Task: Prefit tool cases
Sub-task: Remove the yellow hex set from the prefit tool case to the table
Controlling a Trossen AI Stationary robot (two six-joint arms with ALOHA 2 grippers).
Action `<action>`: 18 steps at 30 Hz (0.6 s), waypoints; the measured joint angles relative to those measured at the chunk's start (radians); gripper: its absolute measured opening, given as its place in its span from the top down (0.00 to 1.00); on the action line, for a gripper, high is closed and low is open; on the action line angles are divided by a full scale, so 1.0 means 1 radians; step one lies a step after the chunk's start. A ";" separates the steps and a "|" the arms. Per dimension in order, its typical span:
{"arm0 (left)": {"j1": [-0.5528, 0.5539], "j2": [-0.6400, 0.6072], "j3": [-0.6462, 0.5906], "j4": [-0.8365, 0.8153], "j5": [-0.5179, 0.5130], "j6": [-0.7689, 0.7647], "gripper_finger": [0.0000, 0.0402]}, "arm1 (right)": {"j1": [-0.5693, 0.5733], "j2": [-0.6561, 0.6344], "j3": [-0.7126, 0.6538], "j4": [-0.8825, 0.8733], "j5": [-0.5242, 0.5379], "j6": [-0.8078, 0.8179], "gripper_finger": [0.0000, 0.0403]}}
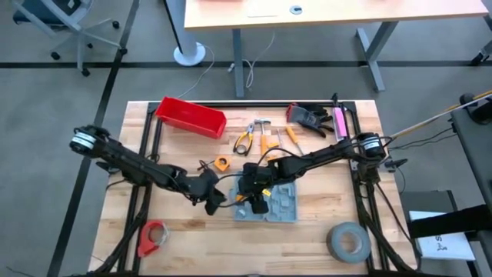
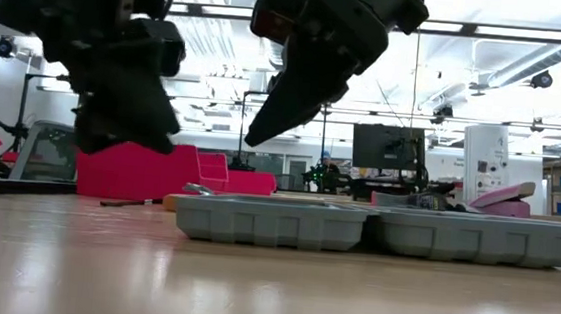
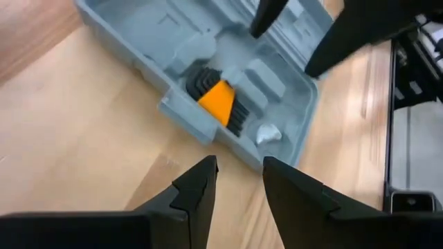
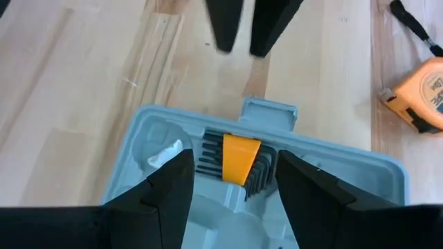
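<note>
The grey-blue tool case [image 1: 283, 201] lies opened flat on the wooden table, both halves [image 2: 375, 230] resting on their outer shells. One recess holds a set of black hex keys in an orange holder [image 3: 218, 100]. My left gripper [image 3: 239, 166] hovers open over bare table just left of the case, with nothing between its fingers. My right gripper [image 4: 234, 158] hangs open above the case's left end, over the hex key set [image 4: 239, 158], clear of it. The low view shows both grippers above the case's rim.
A red bin [image 1: 191, 117] stands at the far left. Pliers [image 1: 244, 140], screwdrivers, black gloves [image 1: 311, 117] and an orange tape measure [image 1: 221, 163] lie beyond the case. A grey tape roll [image 1: 347, 241] sits near right, a red tape dispenser [image 1: 152, 237] near left.
</note>
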 joint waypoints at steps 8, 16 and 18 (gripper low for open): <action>-0.037 0.001 0.000 -0.032 0.011 -0.013 0.66 | -0.018 0.020 0.001 0.006 -0.019 -0.030 0.54; -0.091 0.098 0.000 0.182 0.012 -0.057 0.64 | -0.052 0.036 0.000 0.035 -0.045 -0.046 0.54; -0.103 0.134 0.003 0.247 0.012 -0.062 0.63 | -0.059 0.036 0.000 0.033 -0.045 -0.054 0.54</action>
